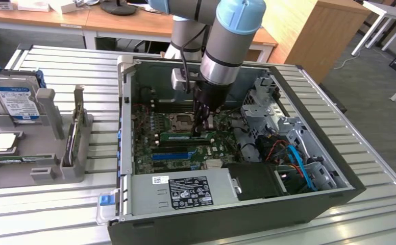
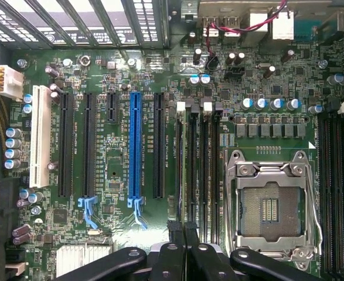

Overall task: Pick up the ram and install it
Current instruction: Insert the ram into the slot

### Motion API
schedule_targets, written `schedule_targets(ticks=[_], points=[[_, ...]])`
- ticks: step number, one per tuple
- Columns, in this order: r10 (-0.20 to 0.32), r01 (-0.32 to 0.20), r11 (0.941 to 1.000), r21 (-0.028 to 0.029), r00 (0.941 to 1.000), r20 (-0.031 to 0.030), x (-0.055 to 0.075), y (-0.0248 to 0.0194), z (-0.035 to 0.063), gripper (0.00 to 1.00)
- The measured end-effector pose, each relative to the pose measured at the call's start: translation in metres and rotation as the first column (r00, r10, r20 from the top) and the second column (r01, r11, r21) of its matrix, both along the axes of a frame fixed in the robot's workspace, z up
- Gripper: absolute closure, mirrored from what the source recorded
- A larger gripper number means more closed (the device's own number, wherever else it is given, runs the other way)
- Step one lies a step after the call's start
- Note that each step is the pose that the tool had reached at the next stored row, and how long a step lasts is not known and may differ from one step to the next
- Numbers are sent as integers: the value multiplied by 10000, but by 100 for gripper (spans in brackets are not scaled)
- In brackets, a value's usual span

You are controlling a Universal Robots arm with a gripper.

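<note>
The ram (image 1: 183,136) stands on edge in a memory slot on the motherboard inside the open case (image 1: 124,99). It lies level along its length, with its green face and pale label turned toward the blue slot (image 1: 171,153). Of the memory slots it takes the one farthest from the socket (image 1: 184,121), with dark slots lying between. Its end toward the exterior view's right is covered by the jaws, which come straight down onto the top edge there. The jaws are closed, tips together. Neither view shows whether they nip that edge or merely touch it.

In the wrist view the ram (image 2: 179,170) is seen edge-on. It is a thin strip, hard to tell from its slot, and the label is out of sight. The black fingertips (image 2: 174,234) meet over one end and hide it.

That view makes plain the socket (image 2: 271,208) with its metal frame and pin field, the blue slot (image 2: 135,149) and a white slot (image 2: 40,137). The exterior view leaves these small and dim. It gives instead the arm (image 1: 228,41), the supply (image 1: 184,190) at the case's near side, and the slatted counter (image 1: 381,178). On the counter toward the exterior view's left stands a grey holder (image 1: 41,173), cut off at the frame's edge, with a drive (image 1: 16,102) upright in it.
</note>
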State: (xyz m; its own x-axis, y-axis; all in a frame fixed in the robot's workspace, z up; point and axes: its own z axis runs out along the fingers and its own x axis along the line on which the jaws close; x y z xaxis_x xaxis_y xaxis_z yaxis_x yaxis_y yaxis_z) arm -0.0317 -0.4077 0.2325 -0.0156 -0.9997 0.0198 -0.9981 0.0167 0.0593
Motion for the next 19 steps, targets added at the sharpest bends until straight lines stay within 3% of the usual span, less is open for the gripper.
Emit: schedule_targets(ticks=[5, 19], points=[[0, 0, 10000, -1, 10000, 5, -1, 0, 0, 88], [-1, 1, 10000, -1, 9999, 162, -16, 0, 0, 88]])
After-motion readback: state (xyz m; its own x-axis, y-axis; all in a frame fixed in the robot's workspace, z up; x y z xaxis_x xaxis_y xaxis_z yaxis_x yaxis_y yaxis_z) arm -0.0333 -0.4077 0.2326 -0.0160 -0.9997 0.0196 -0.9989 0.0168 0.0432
